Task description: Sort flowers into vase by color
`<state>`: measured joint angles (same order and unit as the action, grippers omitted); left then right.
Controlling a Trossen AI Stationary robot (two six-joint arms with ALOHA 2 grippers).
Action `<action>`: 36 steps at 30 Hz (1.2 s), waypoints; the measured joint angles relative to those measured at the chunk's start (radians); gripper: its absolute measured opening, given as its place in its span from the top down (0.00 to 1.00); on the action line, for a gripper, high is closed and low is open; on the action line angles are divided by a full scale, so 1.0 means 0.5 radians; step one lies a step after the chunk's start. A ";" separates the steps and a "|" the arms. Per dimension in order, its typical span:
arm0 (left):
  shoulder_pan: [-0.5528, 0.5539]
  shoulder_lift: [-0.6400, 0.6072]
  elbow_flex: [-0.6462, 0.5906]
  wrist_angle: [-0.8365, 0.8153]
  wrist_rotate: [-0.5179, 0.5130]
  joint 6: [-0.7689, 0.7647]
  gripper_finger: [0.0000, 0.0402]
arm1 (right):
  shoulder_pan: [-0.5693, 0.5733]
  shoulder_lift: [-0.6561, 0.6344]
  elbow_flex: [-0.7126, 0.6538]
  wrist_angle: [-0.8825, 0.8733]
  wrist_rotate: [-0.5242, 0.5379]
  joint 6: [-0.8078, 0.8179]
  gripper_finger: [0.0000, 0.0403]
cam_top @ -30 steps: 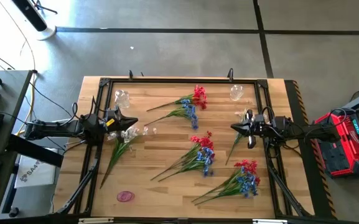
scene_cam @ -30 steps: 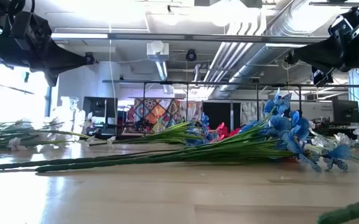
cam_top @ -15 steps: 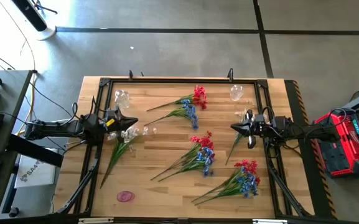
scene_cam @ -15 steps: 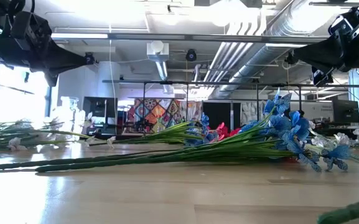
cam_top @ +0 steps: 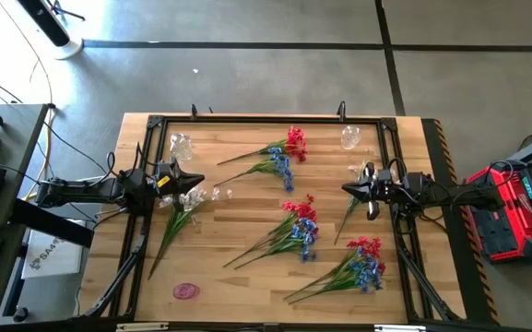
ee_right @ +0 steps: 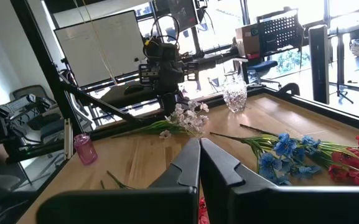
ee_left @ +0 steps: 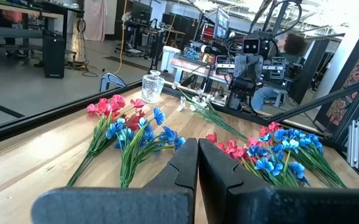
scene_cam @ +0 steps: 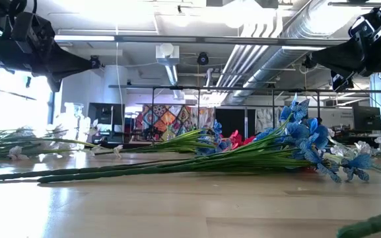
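Three mixed sprays of red and blue flowers lie flat on the wooden table: one at the far middle [cam_top: 282, 154], one in the middle [cam_top: 295, 225], one at the near right [cam_top: 358, 263]. A white spray [cam_top: 184, 207] lies under my left gripper [cam_top: 201, 181]. Another white spray [cam_top: 356, 195] lies by my right gripper [cam_top: 344, 189]. Both grippers hover above the table, shut and empty, pointing at each other; their shut fingers show in the left wrist view [ee_left: 198, 163] and the right wrist view [ee_right: 199, 163]. A glass vase [cam_top: 181, 145] stands at the far left, another [cam_top: 349, 138] at the far right, and a small pink vase [cam_top: 186, 291] at the near left.
A black metal frame [cam_top: 266, 119] runs around the table's edge, and its struts slant toward the near corners. Bare wood lies between the sprays along the table's near edge [cam_top: 247, 286]. A red and black case [cam_top: 510, 207] stands off the table's right side.
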<state>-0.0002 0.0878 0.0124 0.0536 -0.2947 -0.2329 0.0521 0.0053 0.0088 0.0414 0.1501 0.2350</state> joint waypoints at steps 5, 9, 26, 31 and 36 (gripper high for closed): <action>0.000 0.000 0.000 0.000 0.000 0.000 1.00 | 0.001 0.000 0.000 0.000 0.000 0.000 1.00; 0.000 0.000 0.000 0.000 0.000 0.000 1.00 | 0.000 0.000 0.000 0.000 0.000 0.000 1.00; 0.000 0.000 0.000 0.060 -0.036 0.006 1.00 | -0.004 0.000 0.000 0.012 0.101 -0.378 1.00; 0.000 0.000 0.001 0.103 -0.071 0.062 1.00 | -0.004 0.000 0.000 0.120 0.185 -0.282 1.00; 0.000 0.002 0.001 0.093 -0.072 0.096 1.00 | -0.004 0.000 0.000 0.300 0.681 0.030 1.00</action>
<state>-0.0002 0.0887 0.0128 0.0999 -0.3305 -0.1850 0.0500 0.0051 0.0090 0.1915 0.4908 0.2498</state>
